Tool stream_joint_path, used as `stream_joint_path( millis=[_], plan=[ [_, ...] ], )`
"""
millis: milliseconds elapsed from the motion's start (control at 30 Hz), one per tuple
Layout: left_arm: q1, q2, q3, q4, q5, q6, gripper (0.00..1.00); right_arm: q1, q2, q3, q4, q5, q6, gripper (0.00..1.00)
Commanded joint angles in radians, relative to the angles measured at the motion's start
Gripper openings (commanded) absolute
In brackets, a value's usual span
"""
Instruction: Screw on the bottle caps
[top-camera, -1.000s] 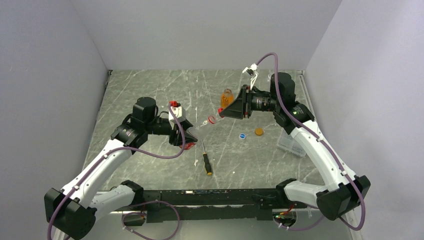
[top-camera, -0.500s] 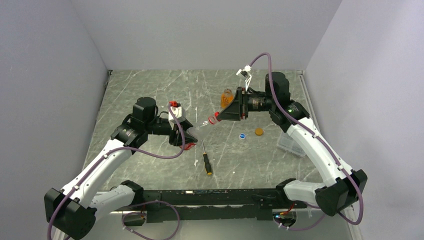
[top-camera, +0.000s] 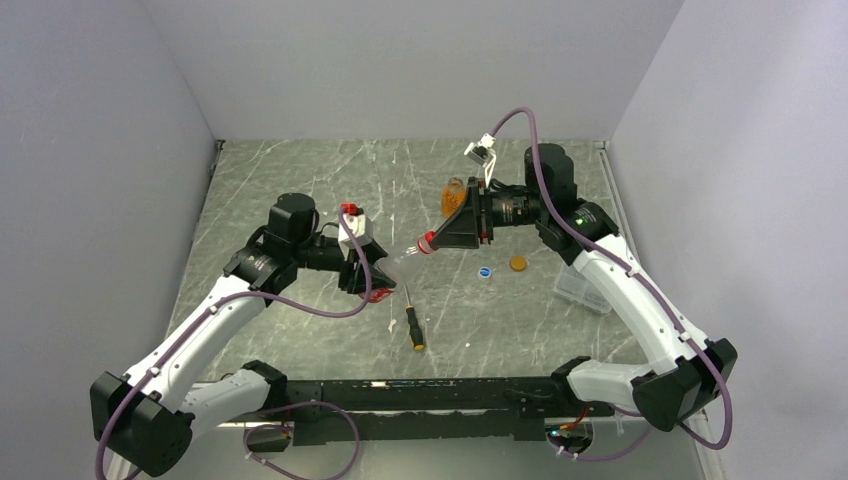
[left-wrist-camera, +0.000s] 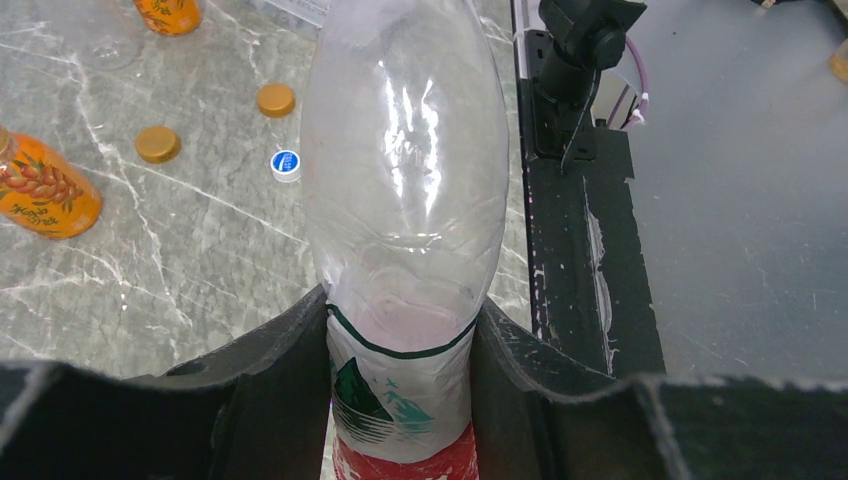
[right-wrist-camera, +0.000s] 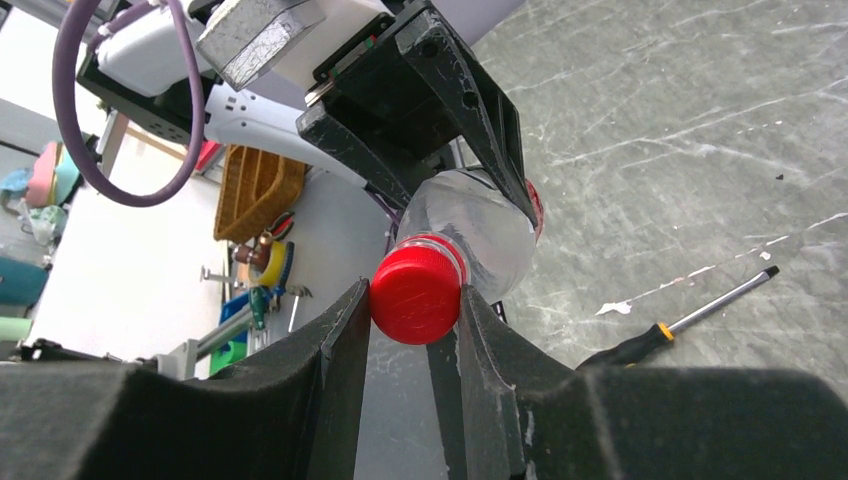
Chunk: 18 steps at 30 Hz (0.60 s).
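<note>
Grey marbled table (top-camera: 300, 180), midway between left and right edges: left claw (left-wrist-camera: 400, 318) pinches clear bottle (left-wrist-camera: 400, 180) aloft, right claw (right-wrist-camera: 412, 305) pinches red cap (right-wrist-camera: 415, 290) on its neck, likely mid-tightening; orange cap (top-camera: 518, 263), blue cap (top-camera: 485, 271) lie loose toward right edge, unfitted.

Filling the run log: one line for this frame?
step: capping | left gripper: shut on clear bottle | right gripper: shut on red cap at bottle mouth

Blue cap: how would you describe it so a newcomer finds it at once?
On the grey marble table, look right of centre in the top view, just below the right gripper pinching a red cap. The blue cap lies flat there beside an orange cap; it alone is blue with a white centre.
</note>
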Motion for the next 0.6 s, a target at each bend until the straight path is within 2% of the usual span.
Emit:
stream_joint_path(
  millis=[0,100,333,567],
  plan=[
    [-0.015,0.019,0.068,-0.030,0.025,0.050,0.04,0.030,0.006,0.062,-0.082,0.002,-0.086,0.19],
    [-0.034,0.033,0.088,-0.077,0.001,0.080,0.00,0.040,0.010,0.082,-0.131,0.028,-0.122,0.19],
    [-0.046,0.033,0.090,-0.077,-0.038,0.084,0.00,0.067,0.028,0.117,-0.238,0.097,-0.185,0.19],
    [-0.048,0.038,0.092,-0.078,-0.064,0.074,0.00,0.081,0.025,0.127,-0.256,0.103,-0.191,0.18]
  ],
)
